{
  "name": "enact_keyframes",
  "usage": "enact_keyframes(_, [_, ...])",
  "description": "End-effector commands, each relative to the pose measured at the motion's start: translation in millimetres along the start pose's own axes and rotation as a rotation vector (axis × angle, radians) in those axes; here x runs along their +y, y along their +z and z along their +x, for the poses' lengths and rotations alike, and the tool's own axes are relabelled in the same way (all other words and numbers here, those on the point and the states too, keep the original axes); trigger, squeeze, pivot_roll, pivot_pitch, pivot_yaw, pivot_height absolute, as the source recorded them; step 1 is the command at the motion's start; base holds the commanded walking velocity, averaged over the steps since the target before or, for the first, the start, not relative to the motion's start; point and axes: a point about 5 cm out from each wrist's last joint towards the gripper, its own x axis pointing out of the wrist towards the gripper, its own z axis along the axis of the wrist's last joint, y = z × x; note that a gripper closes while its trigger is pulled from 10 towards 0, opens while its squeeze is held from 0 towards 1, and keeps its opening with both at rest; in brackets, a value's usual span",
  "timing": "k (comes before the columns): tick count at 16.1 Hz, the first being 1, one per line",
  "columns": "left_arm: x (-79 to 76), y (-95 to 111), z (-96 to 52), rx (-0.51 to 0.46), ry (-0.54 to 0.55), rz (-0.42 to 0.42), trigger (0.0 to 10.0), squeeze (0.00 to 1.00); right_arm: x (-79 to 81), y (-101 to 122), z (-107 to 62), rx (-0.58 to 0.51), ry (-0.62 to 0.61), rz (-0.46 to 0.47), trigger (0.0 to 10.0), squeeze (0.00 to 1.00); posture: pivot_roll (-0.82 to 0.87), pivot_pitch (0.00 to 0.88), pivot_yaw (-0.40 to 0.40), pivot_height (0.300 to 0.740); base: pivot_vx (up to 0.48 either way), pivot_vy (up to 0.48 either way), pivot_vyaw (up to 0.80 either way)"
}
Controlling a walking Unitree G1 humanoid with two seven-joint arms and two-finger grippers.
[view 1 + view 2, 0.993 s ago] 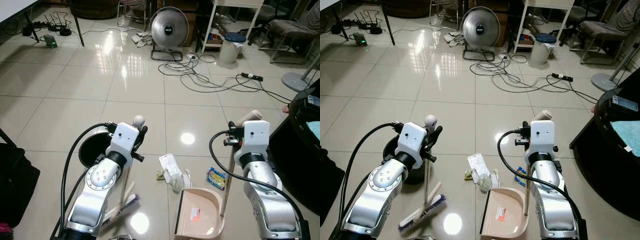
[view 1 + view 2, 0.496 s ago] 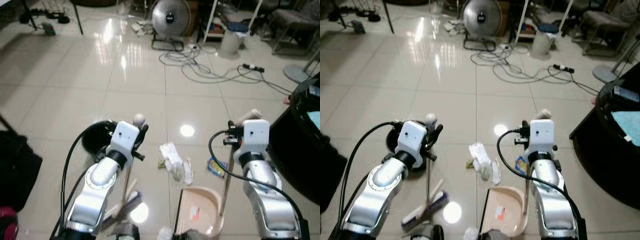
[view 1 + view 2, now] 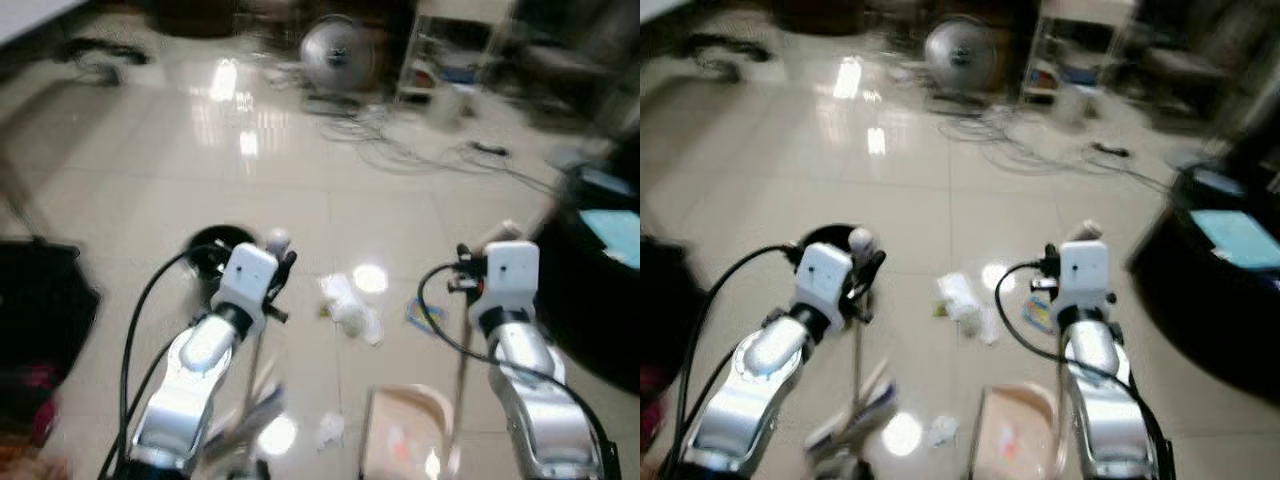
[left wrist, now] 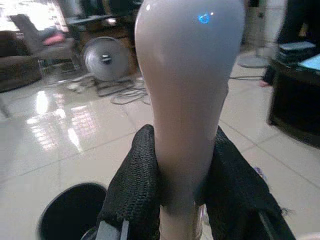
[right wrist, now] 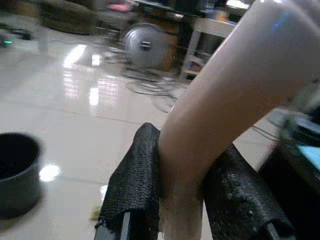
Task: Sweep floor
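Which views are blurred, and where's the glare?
Left and right eye views: motion-blurred throughout; lamp glare on the glossy beige tiled floor. Left wrist view: sharp on the pale broom handle, background soft. Right wrist view: pale dustpan handle fairly sharp, background smeared.

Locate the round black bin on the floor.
In the left eye view the round black bin stands on the pale tiled floor on the robot's left, just beyond the left gripper and left of the white crumpled litter.

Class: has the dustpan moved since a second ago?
Yes. The dustpan has drawn back toward the robot, opening a gap from the litter that lay at its mouth.
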Motion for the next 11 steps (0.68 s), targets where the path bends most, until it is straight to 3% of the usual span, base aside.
enact_keyframes(1, [-0.8, 6.6, 1.8, -0.025, -0.009, 0.018, 10.0, 0.00, -1.1, 5.1, -0.6, -0.027, -0.007, 0.010, 10.0, 0.00, 0.01, 0.025, -0.059, 0.740, 0.000, 0.000, 0.00])
enact_keyframes(5, [-1.3, 9.8, 3.9, -0.038, -0.022, 0.077, 10.0, 0.00, -0.8, 5.8, -0.6, -0.032, -0.009, 0.014, 10.0, 0.00, 0.01, 0.021, -0.057, 0.740, 0.000, 0.000, 0.00])
enact_keyframes(11, [-0.4, 10.2, 5.2, -0.034, -0.016, 0.090, 10.0, 0.00, 1.2, 5.3, -0.4, -0.033, -0.005, 0.019, 10.0, 0.00, 0.02, 0.030, -0.053, 0.740, 0.000, -0.408, 0.00])
